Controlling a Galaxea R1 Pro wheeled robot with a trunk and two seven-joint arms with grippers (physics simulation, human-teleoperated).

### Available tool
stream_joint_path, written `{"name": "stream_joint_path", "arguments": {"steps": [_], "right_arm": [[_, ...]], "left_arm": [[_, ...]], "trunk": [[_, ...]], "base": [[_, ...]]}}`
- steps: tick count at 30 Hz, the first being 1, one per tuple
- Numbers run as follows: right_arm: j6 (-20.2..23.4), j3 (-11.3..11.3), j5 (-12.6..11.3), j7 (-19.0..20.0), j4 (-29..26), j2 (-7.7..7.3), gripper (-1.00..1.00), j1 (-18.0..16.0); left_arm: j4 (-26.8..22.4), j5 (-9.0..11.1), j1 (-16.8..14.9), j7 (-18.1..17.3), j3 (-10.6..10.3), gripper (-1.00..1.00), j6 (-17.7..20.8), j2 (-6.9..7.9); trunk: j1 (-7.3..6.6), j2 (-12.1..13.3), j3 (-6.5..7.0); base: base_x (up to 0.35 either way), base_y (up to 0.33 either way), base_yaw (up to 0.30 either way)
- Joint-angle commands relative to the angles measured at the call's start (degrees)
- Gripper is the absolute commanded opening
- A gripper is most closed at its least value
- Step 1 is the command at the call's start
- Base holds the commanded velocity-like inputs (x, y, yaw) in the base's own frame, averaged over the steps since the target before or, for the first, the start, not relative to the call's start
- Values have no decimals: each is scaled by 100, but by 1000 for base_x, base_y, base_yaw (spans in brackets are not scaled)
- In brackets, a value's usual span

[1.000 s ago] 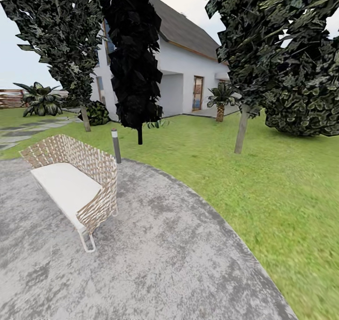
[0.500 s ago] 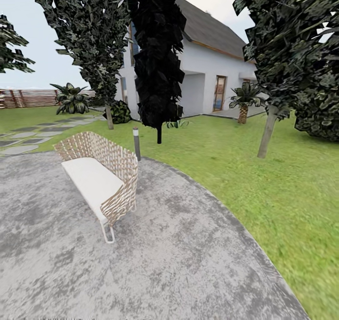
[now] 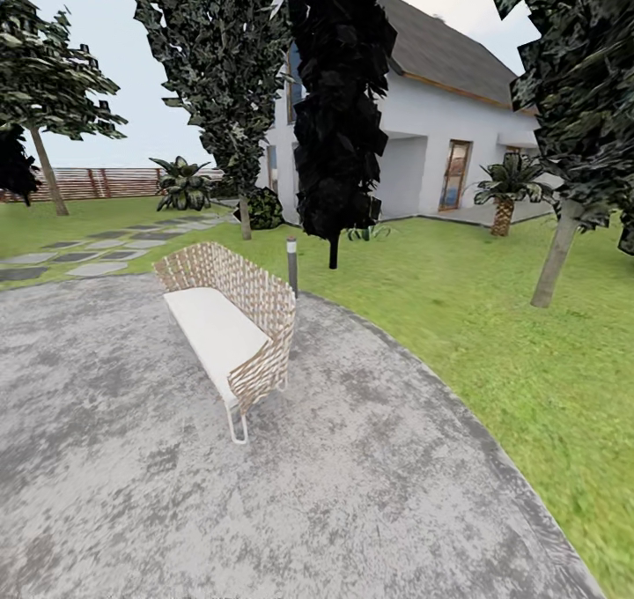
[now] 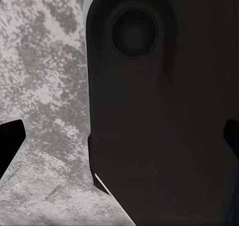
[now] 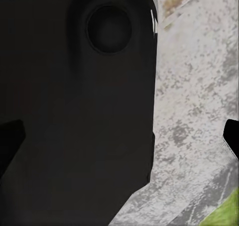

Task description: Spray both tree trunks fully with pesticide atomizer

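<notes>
Wicker bench center-left on grey paving; lawn right, house upper center w/ trees; grippers' state can't tell.

We see a tan lattice-woven bench with white cushion, mottled grey paving, green lawn, white house, brown slatted fence.

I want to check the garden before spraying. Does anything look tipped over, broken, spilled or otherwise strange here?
Nothing stands out. The woven wicker bench with a white cushion stands upright on the grey mottled paved area, the short grey lamp post behind it is straight, and the green lawn looks undisturbed.
</notes>
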Motion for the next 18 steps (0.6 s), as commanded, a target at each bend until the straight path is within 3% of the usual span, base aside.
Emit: {"name": "stream_joint_path", "arguments": {"steps": [1, 18], "right_arm": [[-3, -2, -3, -5, -9, 0, 100, 3], [-7, -2, -4, 3, -10, -9, 100, 3]], "left_arm": [[1, -1, -2, -4, 1, 100, -13, 1], [1, -1, -2, -4, 1, 100, -44, -4]], "trunk": [[0, -2, -4], [0, -2, -4]], "base": [[0, 0, 286], [0, 0, 285]]}}
